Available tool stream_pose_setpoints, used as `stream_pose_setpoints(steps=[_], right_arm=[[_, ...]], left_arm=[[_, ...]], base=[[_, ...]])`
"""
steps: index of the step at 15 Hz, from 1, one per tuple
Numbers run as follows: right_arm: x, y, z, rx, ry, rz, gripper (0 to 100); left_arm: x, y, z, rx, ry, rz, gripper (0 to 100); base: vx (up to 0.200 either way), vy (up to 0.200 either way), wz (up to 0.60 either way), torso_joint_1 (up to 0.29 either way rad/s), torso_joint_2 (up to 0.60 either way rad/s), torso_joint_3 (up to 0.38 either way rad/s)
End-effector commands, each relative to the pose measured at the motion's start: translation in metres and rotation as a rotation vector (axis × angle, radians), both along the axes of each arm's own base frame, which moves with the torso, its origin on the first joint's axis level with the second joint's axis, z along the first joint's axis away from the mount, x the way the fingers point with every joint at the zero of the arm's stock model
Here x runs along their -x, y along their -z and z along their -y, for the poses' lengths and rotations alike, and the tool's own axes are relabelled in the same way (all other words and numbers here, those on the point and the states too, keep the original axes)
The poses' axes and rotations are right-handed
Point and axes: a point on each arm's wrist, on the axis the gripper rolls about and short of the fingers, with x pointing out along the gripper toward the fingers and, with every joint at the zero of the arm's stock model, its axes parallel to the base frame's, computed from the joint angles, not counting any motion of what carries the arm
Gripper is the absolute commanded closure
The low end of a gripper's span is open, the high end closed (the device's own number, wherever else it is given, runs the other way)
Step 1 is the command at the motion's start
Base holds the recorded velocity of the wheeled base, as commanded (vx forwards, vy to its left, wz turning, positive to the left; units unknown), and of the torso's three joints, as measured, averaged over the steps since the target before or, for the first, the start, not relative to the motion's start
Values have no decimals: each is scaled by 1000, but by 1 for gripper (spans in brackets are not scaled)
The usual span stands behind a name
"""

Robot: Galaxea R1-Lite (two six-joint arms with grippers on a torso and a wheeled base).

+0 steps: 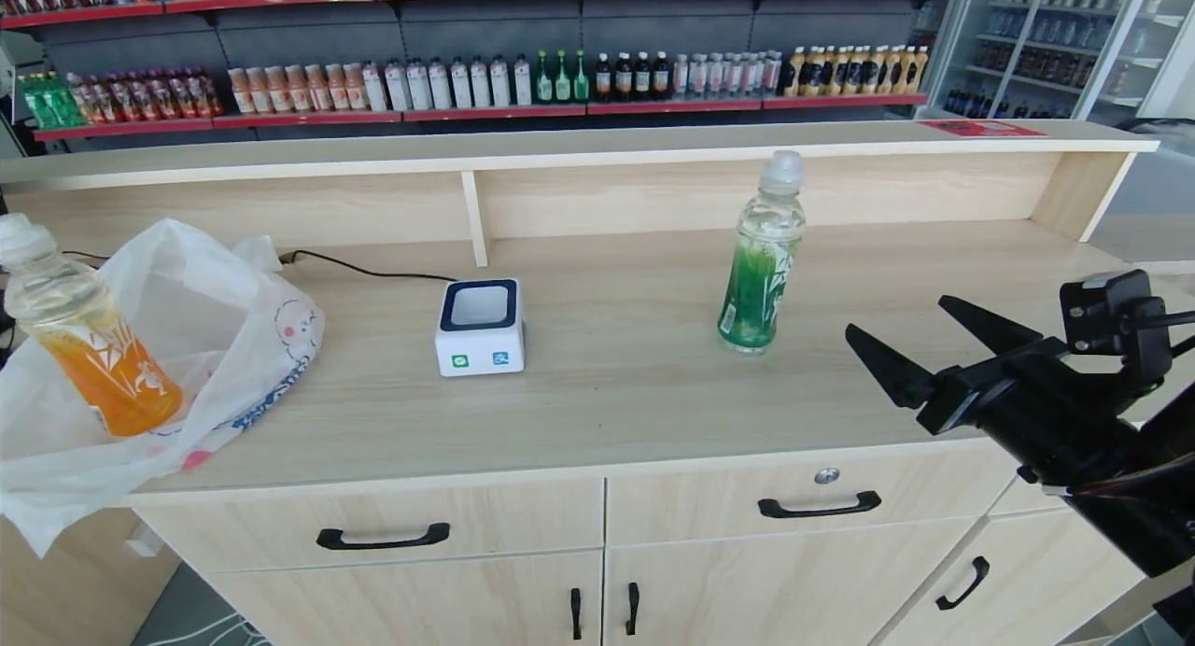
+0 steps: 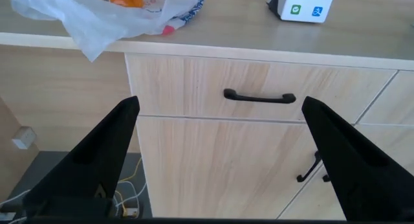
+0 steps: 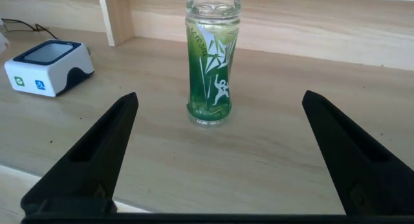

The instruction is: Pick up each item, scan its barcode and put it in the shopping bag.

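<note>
The right gripper point(image 1: 898, 319) is held wide open, aimed at the green bottle point(image 1: 761, 273) at its 10 o'clock, probably so it can be grabbed and scanned, and the left gripper point(image 2: 220, 102) is open too.

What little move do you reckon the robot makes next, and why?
Probably the right pincer should ease forward around the green bottle. Its jaws stand open and face that bottle, which stands upright on the counter, while the orange bottle already seems to be in the shopping bag.
</note>
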Motion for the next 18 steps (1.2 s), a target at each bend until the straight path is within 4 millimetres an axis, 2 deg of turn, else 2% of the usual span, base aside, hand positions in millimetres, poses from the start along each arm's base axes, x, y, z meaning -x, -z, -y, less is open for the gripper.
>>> stream_pose_setpoints(steps=[1,6,9,14,15,18], right_arm=[[0,2,0,3,-1,-9,0],[0,4,-3,-2,-14,-21,0],[-9,6,-21,-60,-85,-44,0],[-43,7,-40,-97,-117,-24,0],[-52,13,-44,-94,-118,-36,0],[-59,18,-47,-83,-116,-46,0]], left_arm=[[0,0,0,-1,-1,0,0],[0,0,0,-5,-1,3,0],[0,0,0,-4,-1,3,0],[0,0,0,-4,-1,1,0],[0,0,0,-4,-1,3,0],[0,0,0,-5,0,3,0]], base=[[200,0,0,7,2,-2],[0,0,0,0,0,0],[0,0,0,0,0,0],[0,0,0,0,0,0],[0,0,0,0,0,0],[0,0,0,0,0,0]])
